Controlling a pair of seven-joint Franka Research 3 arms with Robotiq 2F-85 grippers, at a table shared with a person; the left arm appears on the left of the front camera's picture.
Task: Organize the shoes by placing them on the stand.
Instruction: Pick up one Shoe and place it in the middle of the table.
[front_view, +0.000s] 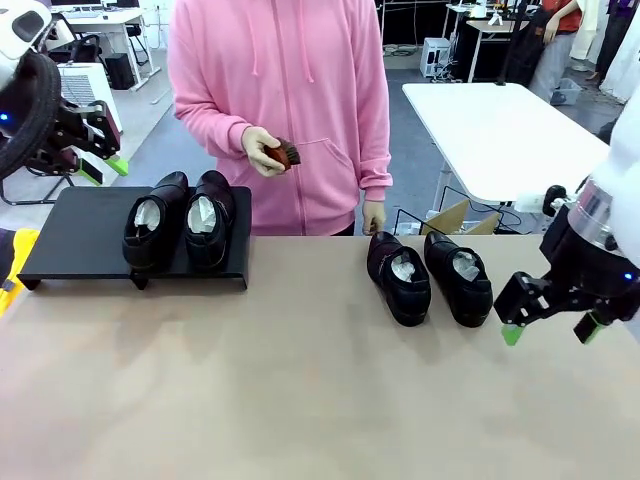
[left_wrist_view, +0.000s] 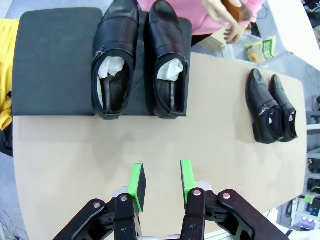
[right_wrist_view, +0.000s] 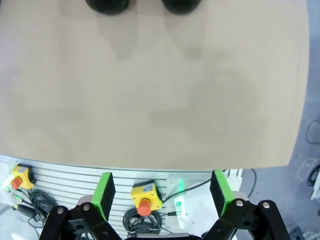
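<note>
While two shoes (front_view: 180, 222) sit side by side on the stand (front_view: 70, 235), the other pair (front_view: 430, 278) rests on the bench (front_view: 300, 390) before a person (front_view: 280, 90) whose hand (front_view: 260, 148) holds a brown brush (front_view: 287, 154). The left claw (left_wrist_view: 160, 177) hangs spread and empty over the bench near the stand; the right claw (front_view: 550, 328), also spread, is beside that pair.

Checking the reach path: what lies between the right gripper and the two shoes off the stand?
Nothing but bare table; the front view shows the right gripper open just beside the nearer shoe.
</note>
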